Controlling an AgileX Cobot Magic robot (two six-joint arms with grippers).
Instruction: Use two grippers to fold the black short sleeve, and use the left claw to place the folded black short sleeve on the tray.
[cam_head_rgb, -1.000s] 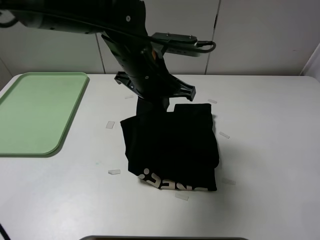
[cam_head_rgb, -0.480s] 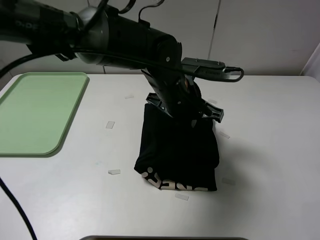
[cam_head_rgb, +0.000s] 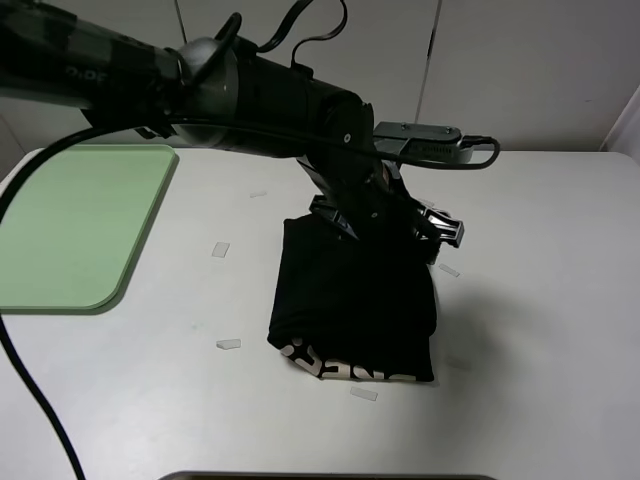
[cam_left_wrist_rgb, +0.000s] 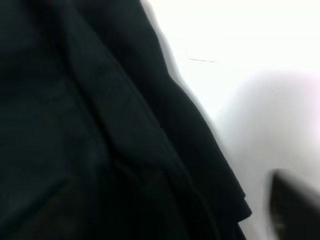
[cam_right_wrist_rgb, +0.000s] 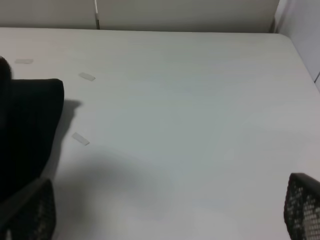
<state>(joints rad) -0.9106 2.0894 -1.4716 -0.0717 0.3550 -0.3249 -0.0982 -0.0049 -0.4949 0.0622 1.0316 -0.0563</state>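
Note:
The black short sleeve lies folded into a narrow block mid-table, pale lettering along its near edge. The left claw, on a black arm with a silver bracket, reaches across and sits low at the shirt's far right corner. In the left wrist view black fabric fills most of the frame and one finger stands far off to the side over bare table, so the jaws look open and off the cloth. My right gripper is open and empty, right of the shirt edge. The green tray sits far left.
Small strips of clear tape dot the white table around the shirt, with more showing as tape in the right wrist view. A white panelled wall runs behind the table. A dark edge shows at the near side.
The left arm swung right over the shirt's far edge, carrying the left flap across so the shirt is narrower. Its jaws then opened and let the cloth go.

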